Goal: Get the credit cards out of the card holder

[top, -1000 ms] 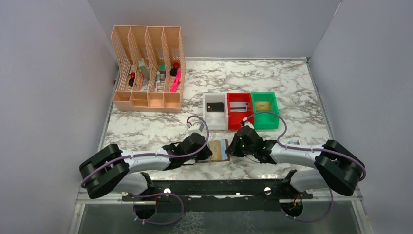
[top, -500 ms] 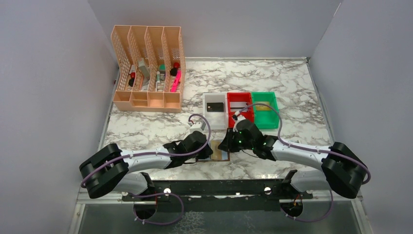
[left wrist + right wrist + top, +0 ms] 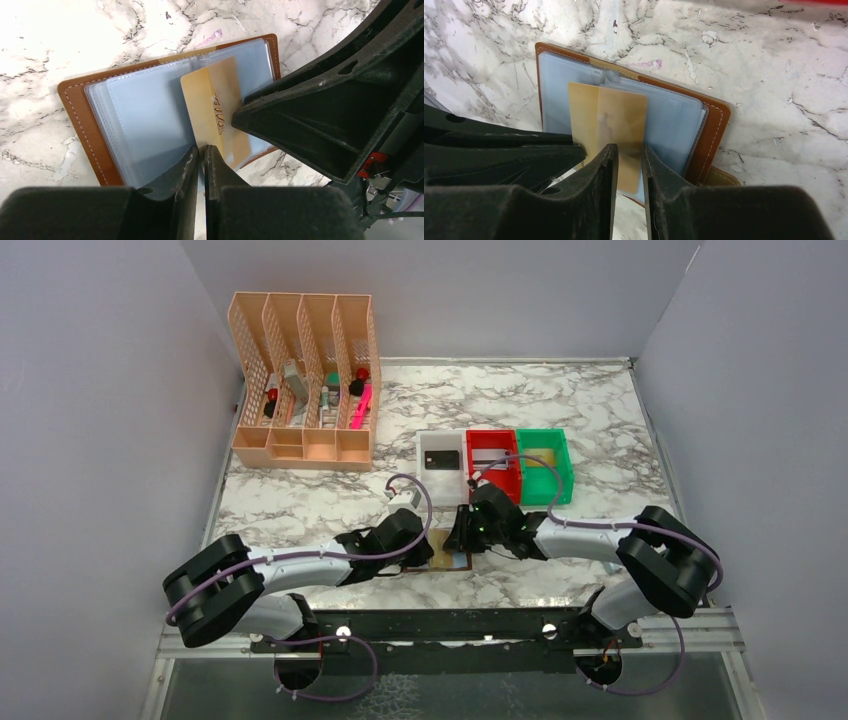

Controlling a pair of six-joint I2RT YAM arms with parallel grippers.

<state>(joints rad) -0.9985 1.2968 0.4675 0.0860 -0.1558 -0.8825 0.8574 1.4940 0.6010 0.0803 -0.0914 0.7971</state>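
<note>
step: you are working the gold card (image 3: pixel 212 107) out of the holder (image 3: pixel 447 552), open at the worktop's (image 3: pixel 600 410) near-edge middle | right end effector (image 3: pixel 627 150): narrowly apart, tips on the partly-out card | left end effector (image 3: pixel 202 150): almost together against holder, grip unclear | next: probably clamp the card's free edge, draw it clear

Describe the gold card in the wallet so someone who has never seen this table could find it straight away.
On the marble table, near the front edge between the left gripper and the right gripper, a brown card holder lies open. The gold card sticks partway out of its pale blue-grey pockets, the only card showing there; the other cards lie in bins further back.
</note>
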